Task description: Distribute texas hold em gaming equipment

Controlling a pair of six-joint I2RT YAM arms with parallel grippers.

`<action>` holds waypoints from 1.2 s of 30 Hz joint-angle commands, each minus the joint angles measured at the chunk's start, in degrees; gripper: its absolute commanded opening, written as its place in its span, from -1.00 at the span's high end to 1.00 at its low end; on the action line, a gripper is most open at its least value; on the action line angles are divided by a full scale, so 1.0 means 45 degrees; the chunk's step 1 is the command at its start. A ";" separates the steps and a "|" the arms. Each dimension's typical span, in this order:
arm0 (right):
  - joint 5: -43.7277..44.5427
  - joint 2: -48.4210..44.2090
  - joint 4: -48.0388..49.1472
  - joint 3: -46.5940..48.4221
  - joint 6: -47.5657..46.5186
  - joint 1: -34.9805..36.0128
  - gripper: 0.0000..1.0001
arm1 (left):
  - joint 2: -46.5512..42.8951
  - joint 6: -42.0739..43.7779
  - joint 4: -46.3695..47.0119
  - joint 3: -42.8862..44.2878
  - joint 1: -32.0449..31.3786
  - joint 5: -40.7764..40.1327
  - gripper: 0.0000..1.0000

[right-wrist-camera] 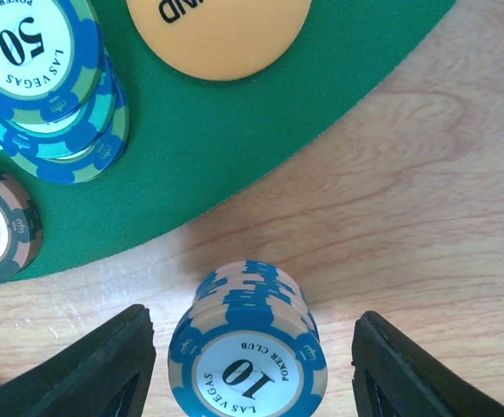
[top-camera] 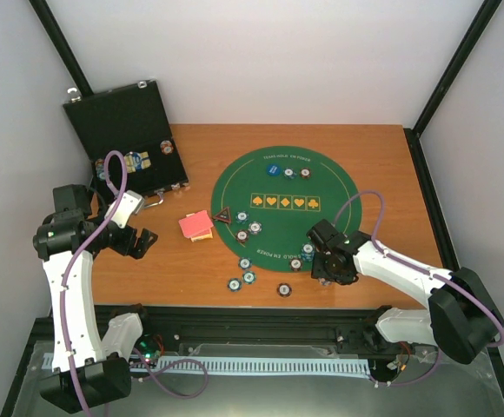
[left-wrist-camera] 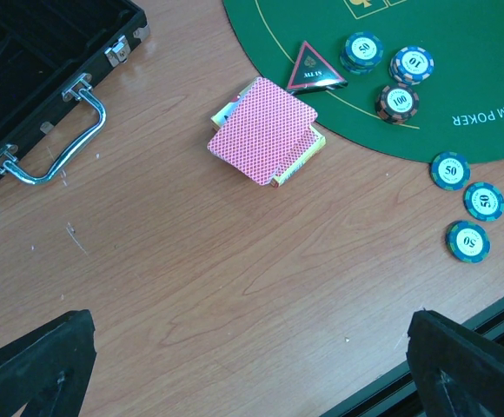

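A stack of blue-edged "10" poker chips (right-wrist-camera: 248, 356) stands on the bare wood just off the green mat (right-wrist-camera: 191, 156). My right gripper (right-wrist-camera: 252, 378) is open around it, with a gap on each side. An orange button (right-wrist-camera: 220, 35), a stack of "50" chips (right-wrist-camera: 43, 78) and a brown-edged chip (right-wrist-camera: 0, 226) lie on the mat. From above, the right gripper (top-camera: 321, 261) sits at the mat's near right edge. My left gripper (left-wrist-camera: 252, 373) hangs open over bare wood. Red-backed cards (left-wrist-camera: 265, 130) and the black triangle marker (left-wrist-camera: 313, 69) lie ahead of it.
The black case (top-camera: 126, 139) stands open at the back left, chips inside, its metal handle (left-wrist-camera: 61, 130) toward the cards. Loose chips (left-wrist-camera: 467, 208) lie off the mat's near edge. A blue button (top-camera: 272, 169) and two chips sit on the mat's far side.
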 commanded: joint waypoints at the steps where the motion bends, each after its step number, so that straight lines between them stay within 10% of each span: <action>1: 0.0113 -0.0070 0.0195 -0.0013 -0.0023 -0.0110 -0.24 | -0.0040 -0.0003 -0.0091 0.0504 0.0028 0.0198 -1.00; 36: -0.0059 -0.0492 -0.0260 0.0299 -0.0491 -0.0384 0.70 | -0.0101 0.0054 0.0000 0.0557 0.0029 -0.0032 -1.00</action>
